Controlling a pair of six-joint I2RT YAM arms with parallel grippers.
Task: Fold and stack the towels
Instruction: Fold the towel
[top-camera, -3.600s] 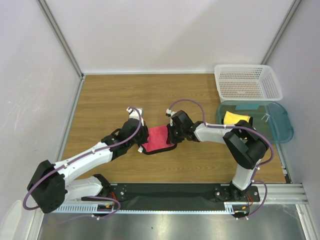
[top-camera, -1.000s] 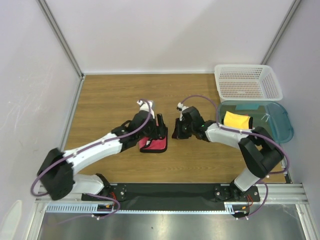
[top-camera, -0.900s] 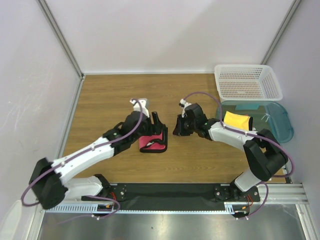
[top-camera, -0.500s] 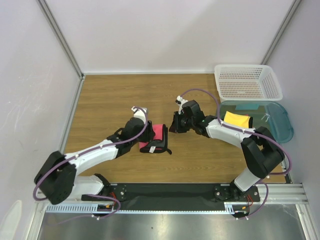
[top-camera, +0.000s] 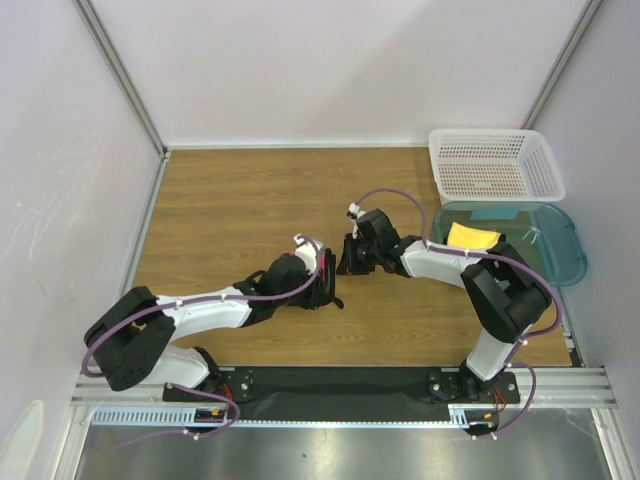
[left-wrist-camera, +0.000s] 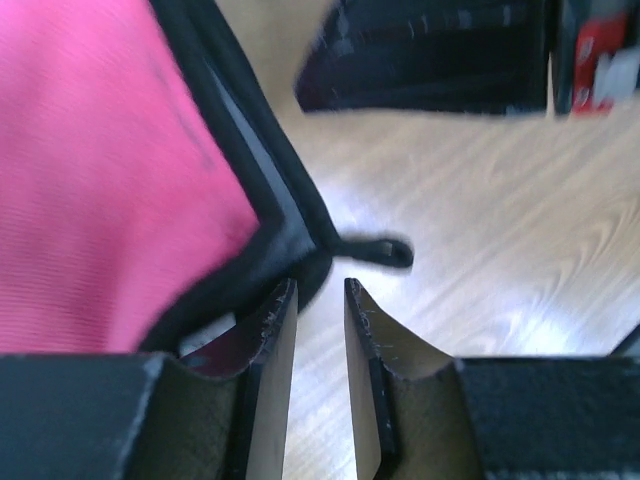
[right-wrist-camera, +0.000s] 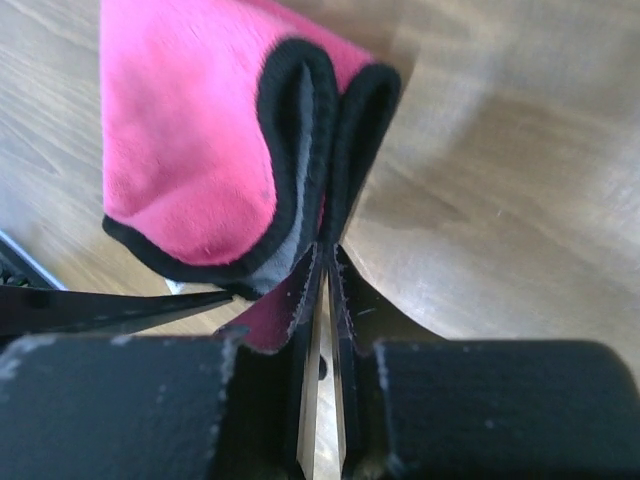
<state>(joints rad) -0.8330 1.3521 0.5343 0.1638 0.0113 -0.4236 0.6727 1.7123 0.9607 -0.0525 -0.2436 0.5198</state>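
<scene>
You're finishing folding the pink towel (right-wrist-camera: 190, 130), mid-table. Your left gripper (left-wrist-camera: 318, 292) is hovering narrowly open, empty, at its corner; your right gripper (right-wrist-camera: 322, 258) is sitting nearly closed at the folded edge, grip unclear. Next probably needs pressing flat.

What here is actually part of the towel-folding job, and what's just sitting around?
Part of the job:
- pink towel, folded, black-edged, between the two arms
- yellow towel, lying in the teal bin

Probably just lying about:
- white basket, in the far right corner, behind the bin; neither arm is near it
</scene>
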